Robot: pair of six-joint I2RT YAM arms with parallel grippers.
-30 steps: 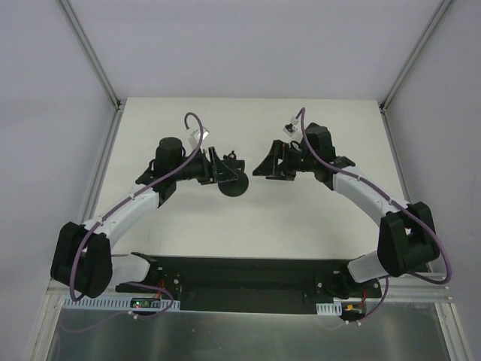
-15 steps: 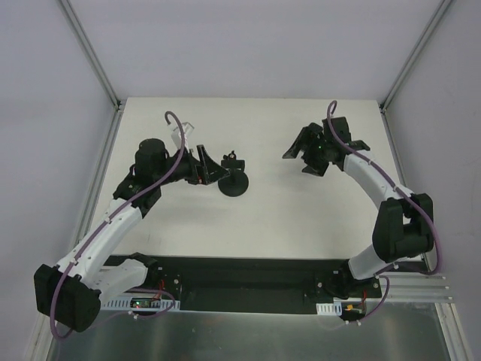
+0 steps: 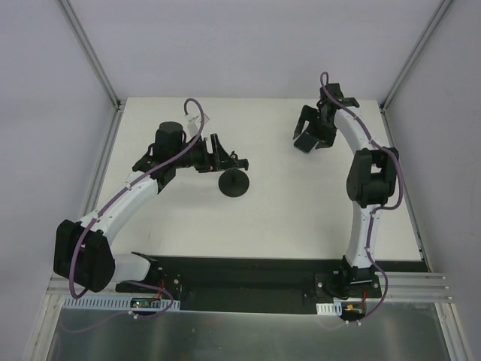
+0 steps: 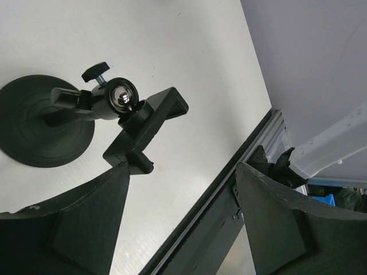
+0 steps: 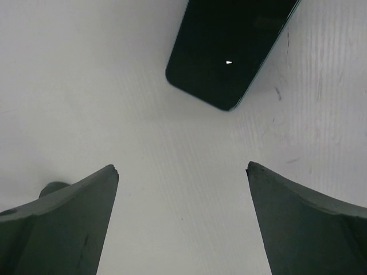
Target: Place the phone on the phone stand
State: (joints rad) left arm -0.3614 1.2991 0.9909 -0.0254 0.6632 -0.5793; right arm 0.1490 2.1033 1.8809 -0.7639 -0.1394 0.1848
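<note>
The phone stand [image 3: 234,185] stands mid-table on its round disc base. In the left wrist view its base [image 4: 40,123], shiny ball joint and clamp head [image 4: 150,122] show at upper left. My left gripper [image 3: 225,154] [image 4: 182,166] is open and empty, with its left finger close beside the clamp head. The phone [image 5: 229,51], black and glossy, lies flat on the table just ahead of my right gripper [image 5: 182,167], which is open and empty above bare table. In the top view the right gripper [image 3: 310,141] is at the far right, and I can make out the phone just below its fingers.
The table's dark edge and aluminium frame [image 4: 252,166] run between the left fingers. White walls with metal posts [image 3: 94,60] close in the table on the left, back and right. Both arm bases sit on the black plate [image 3: 240,282] at the near edge.
My right gripper swung away from the stand toward the table's far right. My left gripper pulled back to the left, then returned to the stand's clamp head.
</note>
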